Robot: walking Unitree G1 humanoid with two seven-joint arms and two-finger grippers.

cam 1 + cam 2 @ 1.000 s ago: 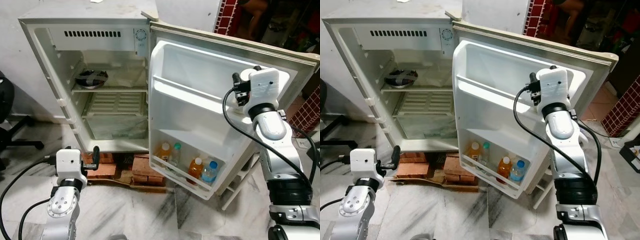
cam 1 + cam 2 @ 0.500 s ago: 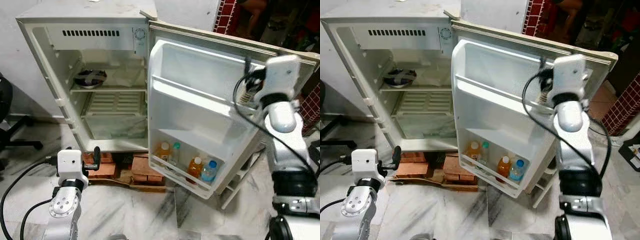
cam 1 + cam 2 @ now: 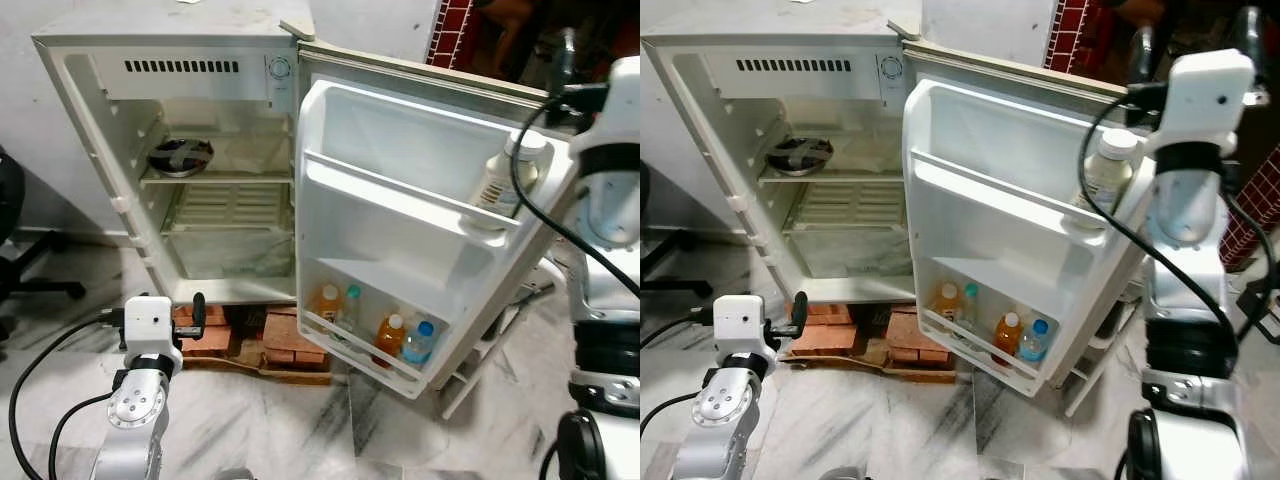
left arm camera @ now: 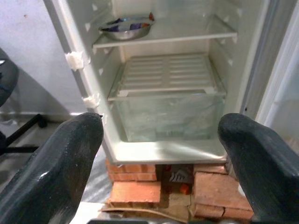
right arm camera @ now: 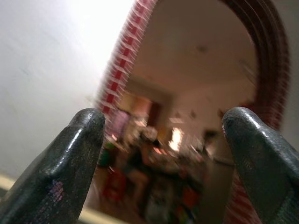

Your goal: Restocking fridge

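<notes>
Fingers of right gripper (image 5: pixel 161 154) spread wide, nothing between, aimed past door's top edge toward brick archway (image 5: pixel 261 60). Raised high beside outer top corner of fridge door (image 3: pixel 400 130). White bottle (image 3: pixel 505 175) standing upright on upper door shelf (image 3: pixel 400 195), at its outer end against door's far edge, clear of gripper. Lower door shelf (image 3: pixel 360 350) holding four small bottles (image 3: pixel 375 325) in a row. Left gripper (image 4: pixel 161 158) low near floor, fingers apart and empty, facing open fridge (image 3: pixel 150 70); metal bowl (image 3: pixel 182 155) on upper cabinet shelf, crisper below.

Progress, judged: five bottles stocked in door, cabinet shelves mostly bare, door not yet shut.

Against a second ago: right arm lifted away from upper shelf, uncovering bottle; left gripper much the same.
</notes>
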